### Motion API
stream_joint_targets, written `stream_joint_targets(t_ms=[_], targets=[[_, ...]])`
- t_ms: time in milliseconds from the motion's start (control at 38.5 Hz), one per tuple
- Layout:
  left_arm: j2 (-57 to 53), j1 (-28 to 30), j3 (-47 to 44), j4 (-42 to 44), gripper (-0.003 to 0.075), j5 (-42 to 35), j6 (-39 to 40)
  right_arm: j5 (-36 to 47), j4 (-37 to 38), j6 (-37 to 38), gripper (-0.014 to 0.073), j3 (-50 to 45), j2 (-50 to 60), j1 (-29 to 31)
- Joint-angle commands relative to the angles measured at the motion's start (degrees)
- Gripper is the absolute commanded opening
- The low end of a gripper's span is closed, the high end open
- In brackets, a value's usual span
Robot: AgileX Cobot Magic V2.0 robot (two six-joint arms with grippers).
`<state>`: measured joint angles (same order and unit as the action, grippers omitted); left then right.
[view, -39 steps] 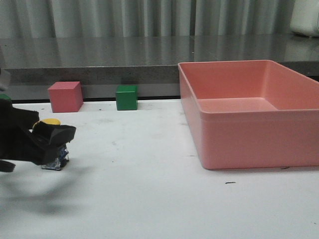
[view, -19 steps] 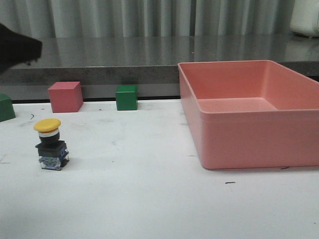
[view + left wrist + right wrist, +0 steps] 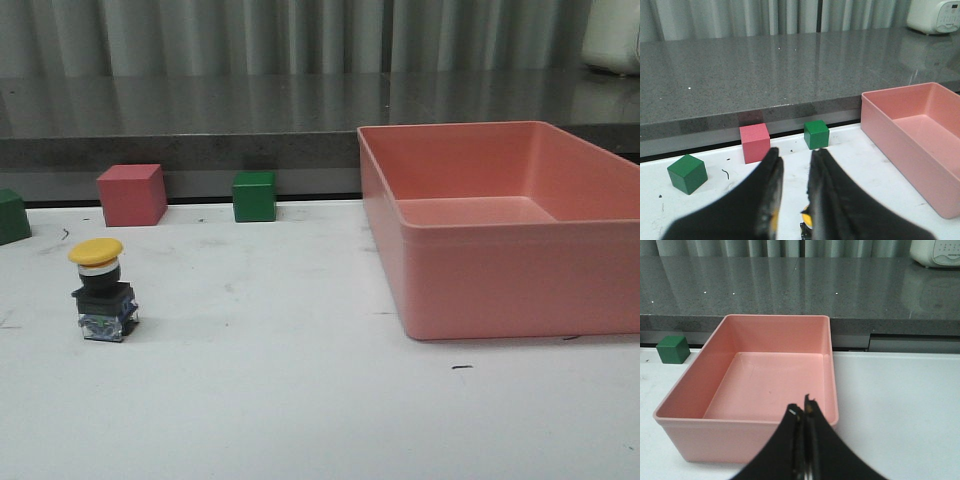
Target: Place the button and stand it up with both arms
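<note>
The button [image 3: 103,290] stands upright on the white table at the left of the front view, yellow cap up, black body and bluish base down, with nothing touching it. Neither arm shows in the front view. In the left wrist view my left gripper [image 3: 795,152] is open and holds nothing. A sliver of the button's yellow cap [image 3: 807,220] shows low between the fingers, well below the tips. In the right wrist view my right gripper [image 3: 802,409] is shut and empty, above the near wall of the pink bin [image 3: 740,440].
A large pink bin [image 3: 500,290] fills the right side of the table. A pink cube [image 3: 131,194] and a green cube [image 3: 254,196] sit along the back edge, another green cube [image 3: 12,216] at the far left. A grey counter runs behind.
My left gripper was closed around the button a few seconds ago, then let go, rose up and to the left, and has left the front view. The button stays standing where it was.
</note>
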<state>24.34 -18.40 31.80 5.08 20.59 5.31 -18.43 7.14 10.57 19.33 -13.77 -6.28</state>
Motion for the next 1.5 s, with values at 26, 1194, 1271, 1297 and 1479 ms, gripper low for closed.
stream_joint_targets(t_ms=[26, 1194, 1271, 1297, 1479], targets=[[-5.96, 0.13, 2.25, -0.57, -0.002, -1.1, 0.57, 4.99, 0.95, -0.47, -0.007, 1.64, -0.41, 0.35], [-13.45, 1.12, -2.23, -1.37, -0.002, -1.22, 0.57, 4.99, 0.95, -0.47, -0.007, 1.64, -0.41, 0.35], [-16.23, 3.14, -5.16, -2.47, -0.002, -1.22, 0.57, 4.99, 0.95, -0.47, -0.007, 1.64, -0.41, 0.35], [-17.26, 4.04, -6.3, -2.73, -0.002, -1.22, 0.57, 4.99, 0.95, -0.47, -0.007, 1.64, -0.41, 0.35], [-23.28, 12.02, -15.15, -4.01, -0.002, -4.45, 0.57, 4.99, 0.95, -0.47, -0.007, 1.64, -0.41, 0.35]])
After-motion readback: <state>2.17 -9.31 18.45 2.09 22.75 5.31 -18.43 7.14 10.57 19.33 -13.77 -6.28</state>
